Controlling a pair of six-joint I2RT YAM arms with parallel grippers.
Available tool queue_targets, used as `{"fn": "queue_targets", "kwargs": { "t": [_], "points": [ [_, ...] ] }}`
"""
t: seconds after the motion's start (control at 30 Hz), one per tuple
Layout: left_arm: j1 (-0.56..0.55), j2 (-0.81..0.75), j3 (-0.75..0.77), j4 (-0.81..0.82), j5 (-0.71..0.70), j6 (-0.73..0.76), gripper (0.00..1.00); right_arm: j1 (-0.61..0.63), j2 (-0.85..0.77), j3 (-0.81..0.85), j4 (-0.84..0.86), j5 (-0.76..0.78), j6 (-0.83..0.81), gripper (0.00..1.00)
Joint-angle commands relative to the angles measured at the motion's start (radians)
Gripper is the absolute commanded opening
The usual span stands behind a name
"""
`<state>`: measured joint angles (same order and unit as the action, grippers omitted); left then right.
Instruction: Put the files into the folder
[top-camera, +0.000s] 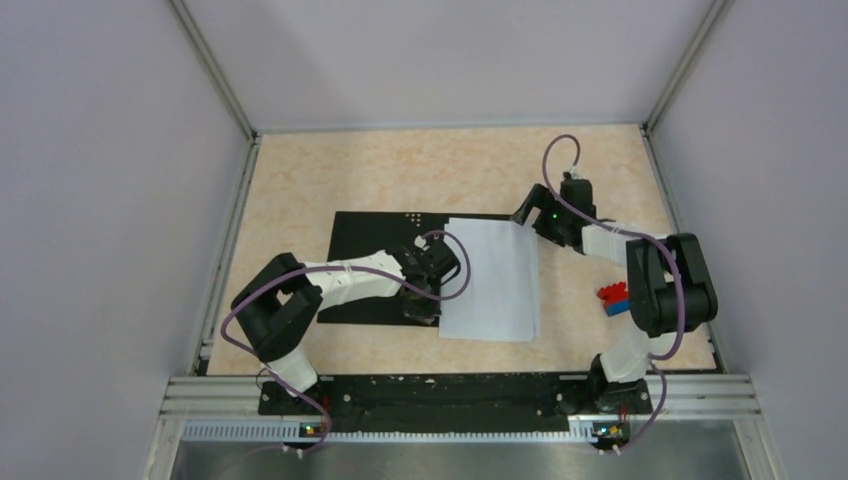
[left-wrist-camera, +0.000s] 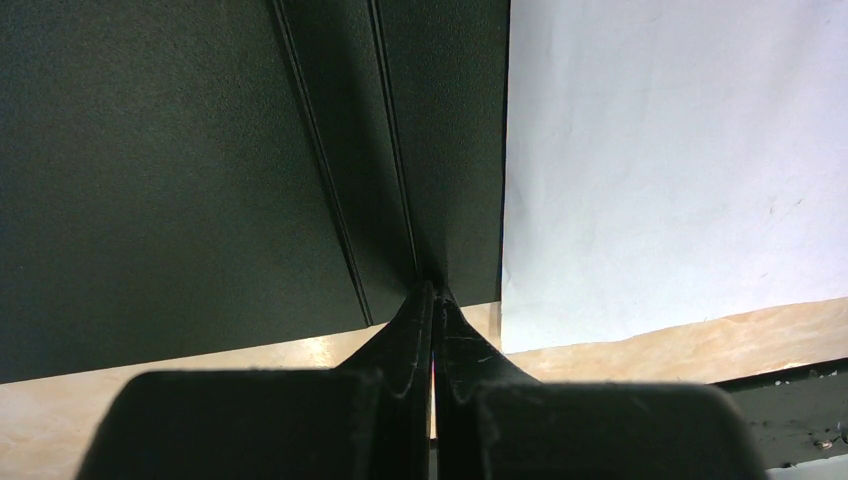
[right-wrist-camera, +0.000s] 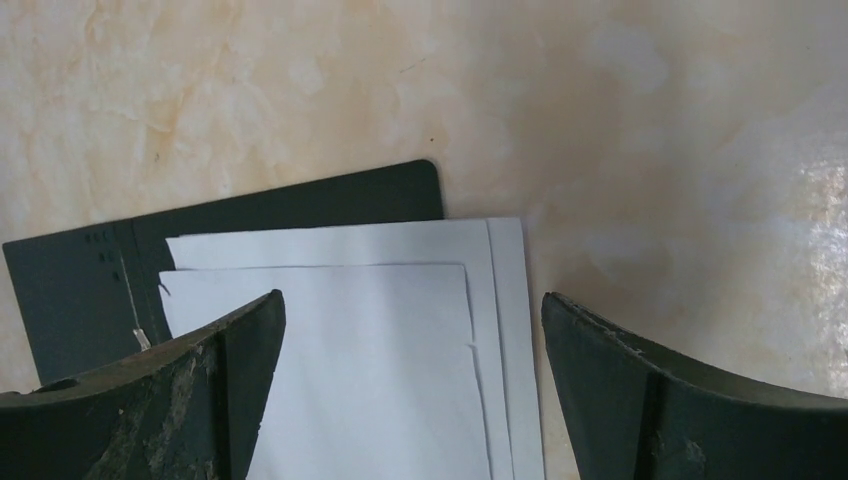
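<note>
The folder (top-camera: 370, 250) lies open on the table, black inside up. The files (top-camera: 492, 278), a thin stack of white sheets slightly fanned, lie on its right half and overhang its right and near edges. My left gripper (top-camera: 422, 312) is shut, its tips at the folder's near edge by the spine creases (left-wrist-camera: 395, 180); in the left wrist view (left-wrist-camera: 432, 292) the folder (left-wrist-camera: 150, 180) is on the left and the files (left-wrist-camera: 680, 160) on the right. My right gripper (top-camera: 525, 215) is open above the files' far right corner (right-wrist-camera: 340, 350). The folder's corner (right-wrist-camera: 300, 195) shows beyond it.
A small red-and-blue toy block (top-camera: 614, 298) sits on the table right of the files, next to the right arm. Grey walls enclose the table on the left, far and right sides. A metal rail (top-camera: 450, 395) runs along the near edge.
</note>
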<state>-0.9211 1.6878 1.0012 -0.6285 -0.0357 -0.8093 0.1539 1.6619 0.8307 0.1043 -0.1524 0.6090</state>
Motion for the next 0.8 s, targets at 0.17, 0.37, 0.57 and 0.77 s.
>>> {"fn": "queue_targets", "kwargs": {
  "t": [0.17, 0.37, 0.57, 0.77],
  "points": [
    [-0.006, 0.036, 0.009, 0.039, -0.003, 0.009, 0.0, 0.087, 0.023, 0.08, 0.033, 0.028, -0.023, 0.99],
    [-0.005, 0.034, 0.011, 0.033, -0.006, 0.011, 0.0, 0.148, 0.023, 0.109, -0.021, 0.091, -0.002, 0.99],
    [-0.005, 0.026, 0.003, 0.032, -0.008, 0.012, 0.0, 0.118, -0.028, 0.128, -0.085, 0.179, -0.017, 0.99],
    [-0.005, 0.017, -0.003, 0.034, -0.01, 0.012, 0.0, 0.019, -0.007, 0.115, -0.03, 0.101, -0.038, 0.99]
  ]
}}
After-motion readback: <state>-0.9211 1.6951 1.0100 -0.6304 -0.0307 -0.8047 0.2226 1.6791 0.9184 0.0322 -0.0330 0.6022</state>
